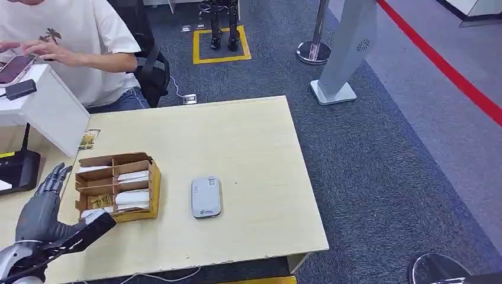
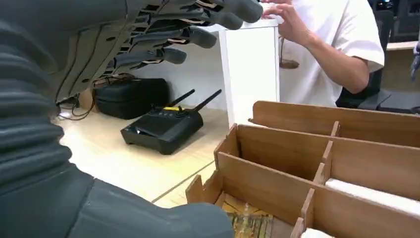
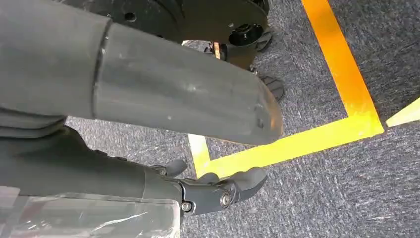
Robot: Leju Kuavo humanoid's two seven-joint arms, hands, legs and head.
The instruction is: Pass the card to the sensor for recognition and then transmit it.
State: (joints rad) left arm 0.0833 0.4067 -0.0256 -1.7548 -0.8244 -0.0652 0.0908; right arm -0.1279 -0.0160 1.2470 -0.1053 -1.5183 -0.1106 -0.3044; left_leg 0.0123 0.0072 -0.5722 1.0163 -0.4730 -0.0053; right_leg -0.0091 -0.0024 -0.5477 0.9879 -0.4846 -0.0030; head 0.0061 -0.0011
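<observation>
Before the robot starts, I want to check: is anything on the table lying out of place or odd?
One small card lies loose on the table, outside the wooden box, beside the white stand. The card reader lies flat.

Stood on a blue-grey carpet (image 1: 367, 160): a light wooden table (image 1: 248, 148). Had a yellow taped square (image 1: 221, 44) and a red stripe (image 1: 441, 62) marked on it.

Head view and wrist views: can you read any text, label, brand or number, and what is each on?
No text is legible in any view.
Grey card reader: small print and a logo, too blurred to read.
Sticker on the table: printed, unreadable.
Yellow label on the black device: too small to read.
Cards in the wooden box: no readable marks.
</observation>
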